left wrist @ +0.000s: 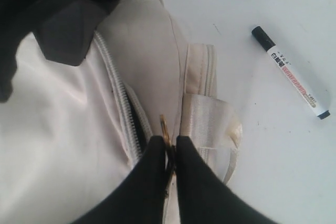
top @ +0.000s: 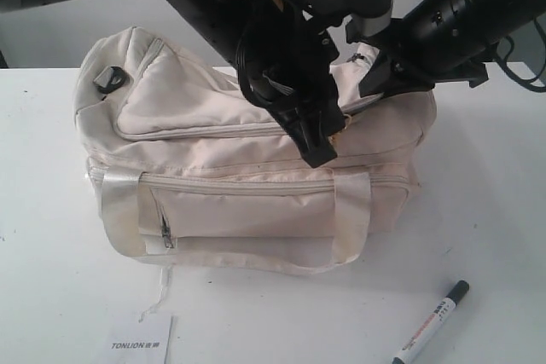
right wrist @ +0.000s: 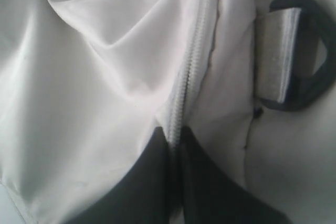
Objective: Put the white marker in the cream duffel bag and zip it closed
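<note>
Left gripper (left wrist: 169, 149) clamps the brass zip pull (left wrist: 164, 128), right gripper (right wrist: 176, 142) pinches the cream duffel bag (top: 213, 121) at its zip; the card (top: 141, 343) reads "TONLION".

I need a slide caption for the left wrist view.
Left gripper pinches zipper pull of the cream duffel bag; white marker lies on the table.

capped white marker (top: 432, 322) lies flat outside the cream duffel bag (top: 239, 210), nearby.

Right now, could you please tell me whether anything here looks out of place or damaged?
Yes. The white marker lies on the table outside the cream duffel bag, though the left gripper and right gripper both pinch its top zip. The TONLION tag's string runs from the bag's lower front edge.
</note>
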